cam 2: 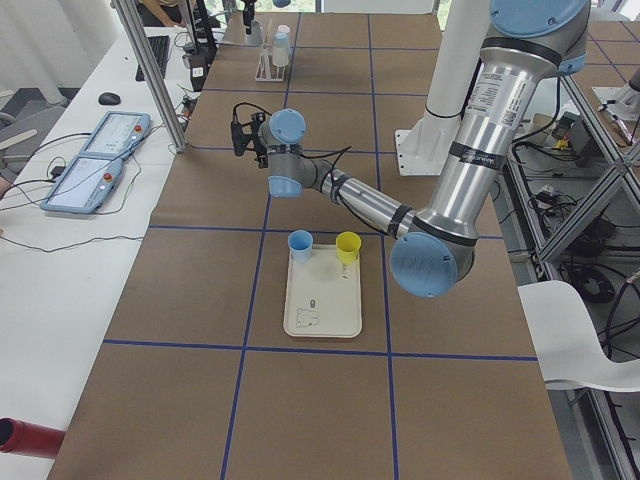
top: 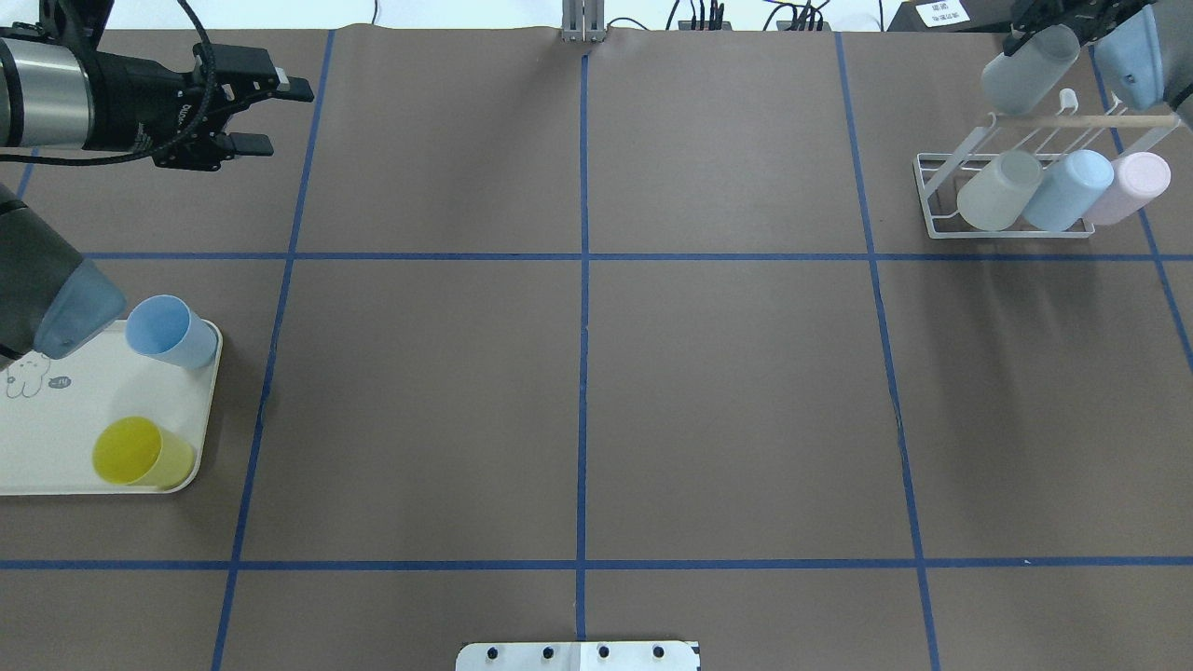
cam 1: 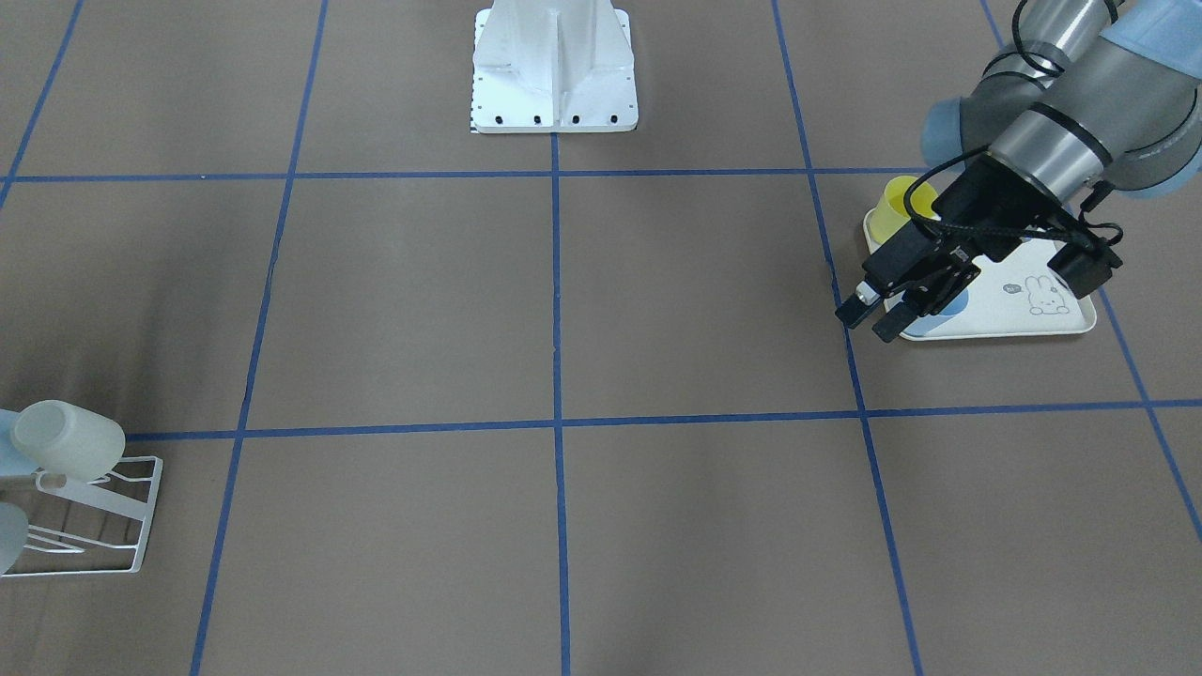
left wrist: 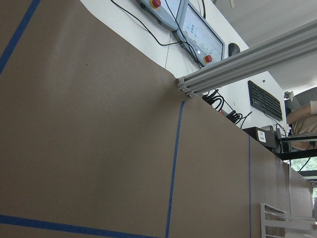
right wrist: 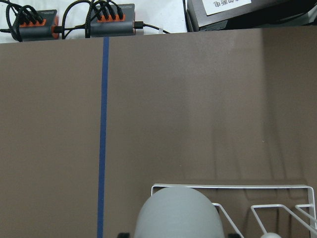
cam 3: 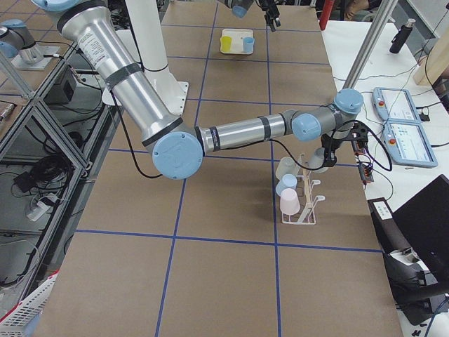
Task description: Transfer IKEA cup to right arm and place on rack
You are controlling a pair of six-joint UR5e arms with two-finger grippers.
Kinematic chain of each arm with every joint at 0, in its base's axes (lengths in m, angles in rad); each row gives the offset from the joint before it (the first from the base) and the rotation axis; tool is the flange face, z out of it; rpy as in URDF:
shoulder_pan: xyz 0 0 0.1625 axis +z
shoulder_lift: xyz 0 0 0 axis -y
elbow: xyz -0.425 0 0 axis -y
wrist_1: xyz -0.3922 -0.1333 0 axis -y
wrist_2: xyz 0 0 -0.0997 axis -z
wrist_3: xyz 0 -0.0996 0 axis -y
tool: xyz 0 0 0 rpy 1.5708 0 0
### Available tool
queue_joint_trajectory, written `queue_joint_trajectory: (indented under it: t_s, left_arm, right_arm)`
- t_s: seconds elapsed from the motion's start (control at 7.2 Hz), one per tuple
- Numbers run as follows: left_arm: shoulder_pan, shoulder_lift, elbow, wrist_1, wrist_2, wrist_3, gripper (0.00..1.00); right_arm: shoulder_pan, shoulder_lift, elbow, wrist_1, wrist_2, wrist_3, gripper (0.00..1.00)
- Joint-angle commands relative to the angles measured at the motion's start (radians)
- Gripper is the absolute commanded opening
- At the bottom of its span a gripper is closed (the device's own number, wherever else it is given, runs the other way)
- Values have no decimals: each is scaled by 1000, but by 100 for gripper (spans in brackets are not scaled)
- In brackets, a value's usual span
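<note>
Hanging just above the far side of the rack (top: 941, 200), beyond its wooden dowel (top: 1090, 121), the grey cup (top: 1030, 73) is clamped between the fingers of the right gripper (top: 1051, 26), which hold it at the end turned away from the robot. The handover part of the task looks done; what remains is seating the cup.

Three cups already lean on the rack's near side: a pale cup (top: 999, 191), a blue cup (top: 1067, 189) and a pink cup (top: 1128, 186), each with its closed base tipped toward the robot. The held cup lies on much the same slant, its long axis roughly parallel to theirs and its rounded base up in the gripper.

In the right wrist view that base fills the bottom edge, with the rack's wire frame (right wrist: 233, 187) just beneath it. A prong tip (right wrist: 270, 235) shows just to one side of the cup. The coming move therefore seems to turn on a short descent along the cup's own axis, with a small sideways shift to bring its mouth over a free prong. Whether the mouth is lined up yet I cannot tell.

Only the right arm is near the rack. The left gripper (top: 278, 118), fingers apart and empty, is well apart from the rack at the opposite end of the table.
</note>
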Motion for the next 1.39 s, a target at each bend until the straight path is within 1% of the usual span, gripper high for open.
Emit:
queue_joint_trajectory:
  t_s: [0.0,0.14,0.28,0.42,0.56,0.69,0.83,0.97,1.11,1.25]
  left_arm:
    - [-3,25,-6,-8,-1,3,100]
    - [-2,60,-35,-8,-7,51,100]
    - [-6,147,-70,-6,-9,135,100]
    - [-6,244,-87,-2,-12,332,100]
    - [-26,284,-89,20,-12,439,100]
    - [-58,300,-112,120,-15,545,100]
    - [-64,376,-180,223,-15,695,100]
    - [-66,447,-272,358,-16,792,100]
    - [-66,502,-326,435,-15,797,100]
    - [-51,578,-325,434,-16,797,100]
  right_arm:
    - [-8,1,-11,5,-9,0,34]
    - [-10,1,-11,5,-9,0,65]
    - [-18,-2,-11,5,-13,0,85]
    - [-21,-2,-11,5,-19,0,93]
    - [-21,-3,-9,5,-19,0,95]
    - [-21,-2,-8,5,-21,1,97]
    - [-19,-2,0,5,-19,5,97]
    - [-18,-2,12,5,-19,9,98]
    - [-16,0,24,5,-19,14,98]
    - [-16,0,46,5,-19,38,98]
